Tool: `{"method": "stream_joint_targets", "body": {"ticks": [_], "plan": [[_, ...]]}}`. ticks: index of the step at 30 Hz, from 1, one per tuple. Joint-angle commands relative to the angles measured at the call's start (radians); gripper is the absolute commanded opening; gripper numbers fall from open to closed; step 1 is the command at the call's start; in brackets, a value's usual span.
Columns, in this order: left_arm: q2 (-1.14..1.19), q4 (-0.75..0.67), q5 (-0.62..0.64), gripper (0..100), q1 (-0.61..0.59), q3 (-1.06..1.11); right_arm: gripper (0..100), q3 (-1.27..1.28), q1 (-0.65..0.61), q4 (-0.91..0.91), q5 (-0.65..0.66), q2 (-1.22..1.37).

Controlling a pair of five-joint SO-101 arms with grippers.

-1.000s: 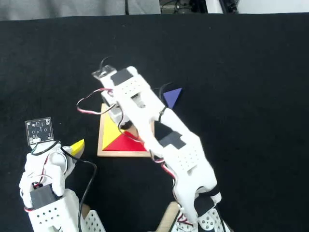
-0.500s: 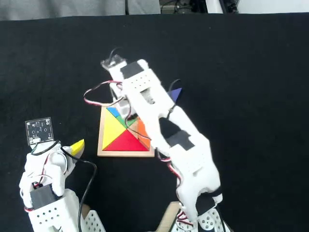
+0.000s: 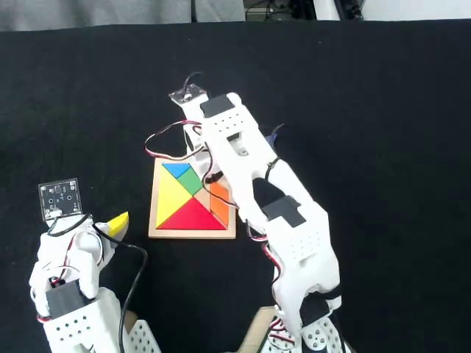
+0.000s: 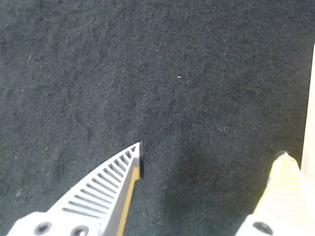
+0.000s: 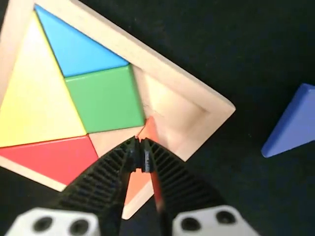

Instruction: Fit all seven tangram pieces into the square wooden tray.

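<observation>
Your right arm point(image 3: 243, 158) has shifted slightly over the wooden tray point(image 3: 193, 234), right gripper point(image 5: 139, 147) clenched empty above smooth painted pieces point(image 5: 101, 101), left gripper point(image 4: 211, 150) released over fuzzy black cloth point(image 4: 147, 73).

Right arm point(image 3: 243, 158) overhangs right edge of tray point(image 3: 191, 234), screening dark-blue triangle point(image 5: 290, 125)

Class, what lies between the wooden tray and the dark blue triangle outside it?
Nothing but bare black cloth, as the right wrist view shows, separates the wooden tray from the dark blue triangle.
</observation>
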Motion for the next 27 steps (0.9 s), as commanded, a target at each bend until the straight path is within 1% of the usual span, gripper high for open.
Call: {"method": "stream_joint_targets", "body": {"ticks": [1,5,20,23,27], "plan": [[-0.012,0.005,-0.005,40,0.007,0.016,1.1,0.021,0.017,-0.038,0.006,-0.010],[-0.012,0.005,-0.005,40,0.007,0.016,1.1,0.038,0.026,-0.061,0.006,-0.012],[-0.012,0.005,-0.005,40,0.007,0.016,1.1,0.148,0.017,-0.046,0.008,-0.021],[-0.012,0.005,-0.005,40,0.007,0.016,1.1,0.173,-0.003,-0.037,0.008,-0.065],[-0.012,0.005,-0.005,40,0.007,0.016,1.1,0.202,-0.015,-0.032,0.008,-0.211]]}}
